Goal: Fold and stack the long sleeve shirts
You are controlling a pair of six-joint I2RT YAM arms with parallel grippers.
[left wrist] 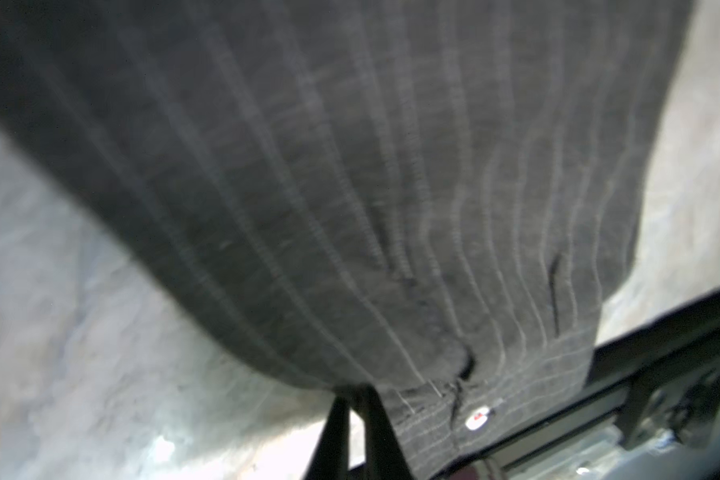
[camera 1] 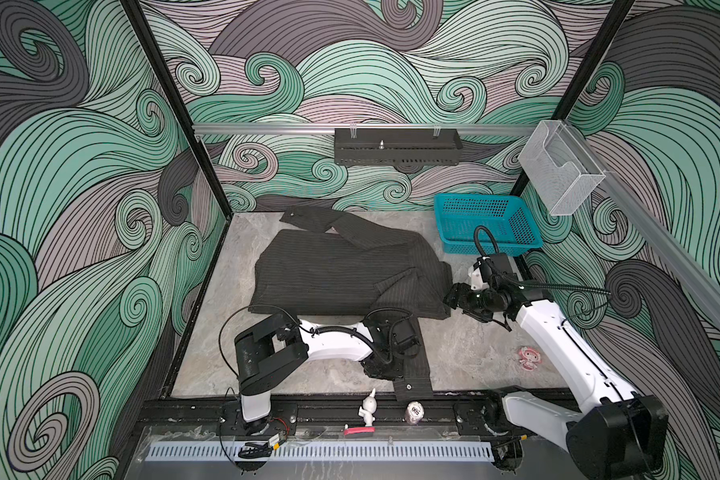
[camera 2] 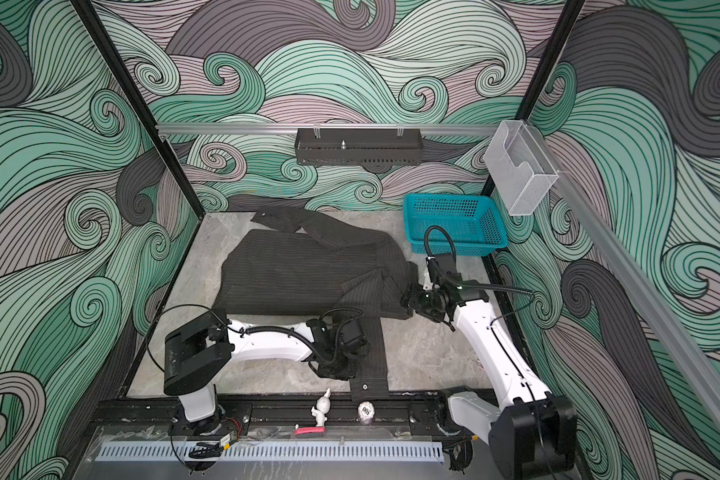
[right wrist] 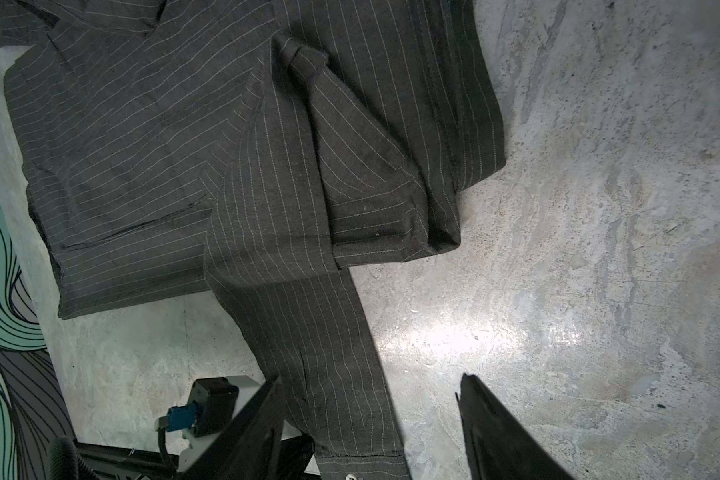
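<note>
Now left fingers clamp shirt sleeve edge; right fingers apart over table.

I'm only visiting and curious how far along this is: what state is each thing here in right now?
shirt: lying flat, partly folded.
near sleeve: stretched out straight, not yet folded in.
basket: upright, looks empty.
left gripper: shut on the near sleeve, at its edge.
right gripper: open, holding nothing.

White arms, black joints, corrugated black cables.
</note>
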